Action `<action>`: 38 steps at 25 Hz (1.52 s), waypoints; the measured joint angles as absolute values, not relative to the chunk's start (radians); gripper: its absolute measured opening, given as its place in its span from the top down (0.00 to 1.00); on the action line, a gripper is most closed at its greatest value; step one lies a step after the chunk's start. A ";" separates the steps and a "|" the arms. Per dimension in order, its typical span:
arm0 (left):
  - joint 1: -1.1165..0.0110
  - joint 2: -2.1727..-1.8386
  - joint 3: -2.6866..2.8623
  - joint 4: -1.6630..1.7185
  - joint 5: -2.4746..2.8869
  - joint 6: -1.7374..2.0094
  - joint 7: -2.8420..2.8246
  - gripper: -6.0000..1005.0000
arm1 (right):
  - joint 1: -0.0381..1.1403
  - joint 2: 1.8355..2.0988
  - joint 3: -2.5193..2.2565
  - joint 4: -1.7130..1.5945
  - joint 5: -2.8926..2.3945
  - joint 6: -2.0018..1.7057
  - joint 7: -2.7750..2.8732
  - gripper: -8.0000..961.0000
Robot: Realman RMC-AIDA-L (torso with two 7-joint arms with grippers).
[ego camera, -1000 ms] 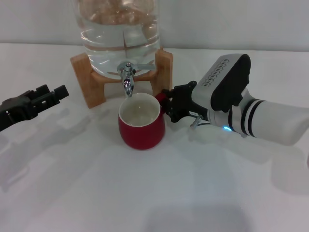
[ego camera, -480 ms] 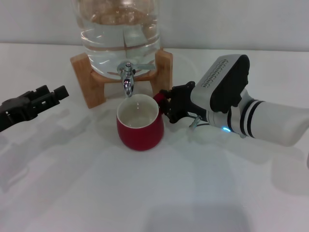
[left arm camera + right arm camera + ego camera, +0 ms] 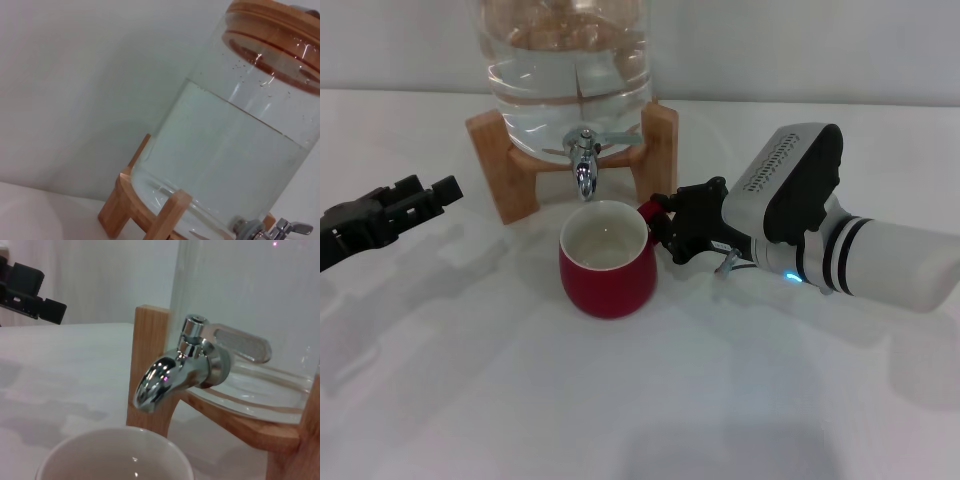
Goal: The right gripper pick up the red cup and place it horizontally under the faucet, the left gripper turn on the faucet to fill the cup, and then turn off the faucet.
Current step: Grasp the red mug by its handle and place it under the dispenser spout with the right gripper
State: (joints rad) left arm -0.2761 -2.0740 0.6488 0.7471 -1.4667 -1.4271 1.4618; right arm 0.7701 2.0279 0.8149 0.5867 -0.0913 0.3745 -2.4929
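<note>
The red cup (image 3: pixel 608 268) stands upright, white inside and empty, just below and in front of the chrome faucet (image 3: pixel 584 166). My right gripper (image 3: pixel 662 226) is shut on the cup's small handle at its right side. In the right wrist view the faucet's spout (image 3: pixel 159 378) hangs over the far edge of the cup's rim (image 3: pixel 115 452), and its flat lever (image 3: pixel 242 342) points sideways. My left gripper (image 3: pixel 420 198) hovers open and empty at the far left, well away from the faucet; it also shows in the right wrist view (image 3: pixel 30 295).
The faucet belongs to a large glass water jar (image 3: pixel 568 60) on a wooden stand (image 3: pixel 500 160) at the back. The left wrist view shows the jar (image 3: pixel 235 150), mostly full, and the faucet lever (image 3: pixel 292 229) at the picture's edge. White tabletop lies all around.
My right gripper has shifted the red cup slightly to the left and toward me. The left arm has not moved.
</note>
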 joint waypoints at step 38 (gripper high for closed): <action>-0.273 -2.074 0.649 0.747 -1.463 -1.428 1.462 0.14 | 0.772 2.028 0.815 0.569 -0.094 0.397 -2.491 0.67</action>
State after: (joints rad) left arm -0.2729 -2.0739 0.6488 0.7470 -1.4630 -1.4280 1.4619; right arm 0.7723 2.0279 0.8152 0.5693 -0.0935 0.3970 -2.4913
